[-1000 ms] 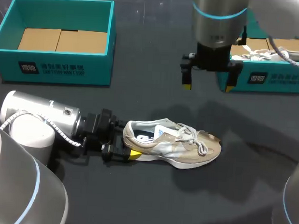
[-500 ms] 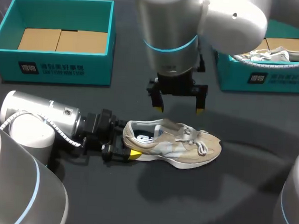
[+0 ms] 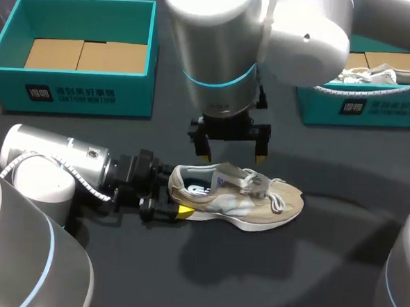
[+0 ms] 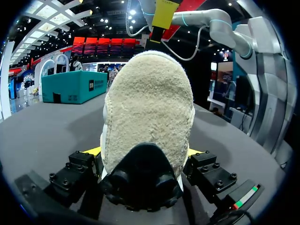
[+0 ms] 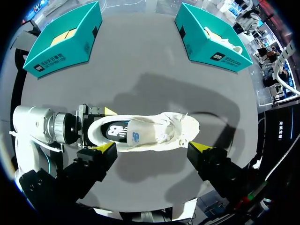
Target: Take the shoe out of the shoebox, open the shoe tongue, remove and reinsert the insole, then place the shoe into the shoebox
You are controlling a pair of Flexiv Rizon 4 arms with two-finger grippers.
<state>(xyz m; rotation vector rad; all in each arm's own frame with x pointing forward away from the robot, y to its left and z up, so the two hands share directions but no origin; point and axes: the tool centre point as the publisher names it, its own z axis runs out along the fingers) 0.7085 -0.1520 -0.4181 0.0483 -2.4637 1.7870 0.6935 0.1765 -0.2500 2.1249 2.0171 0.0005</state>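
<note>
The shoe [image 3: 237, 197] lies on its sole on the dark tabletop [image 3: 309, 271], a little below the centre of the head view, with its toe to the right. The left tool [image 3: 173, 191] grips the heel from both sides, and the right tool [image 3: 232, 157] hangs just above the shoe with its fingers wide apart. A teal shoebox [image 3: 69, 93] stands in the upper left of the frame and a second teal box [image 3: 364, 107] in the upper right.
</note>
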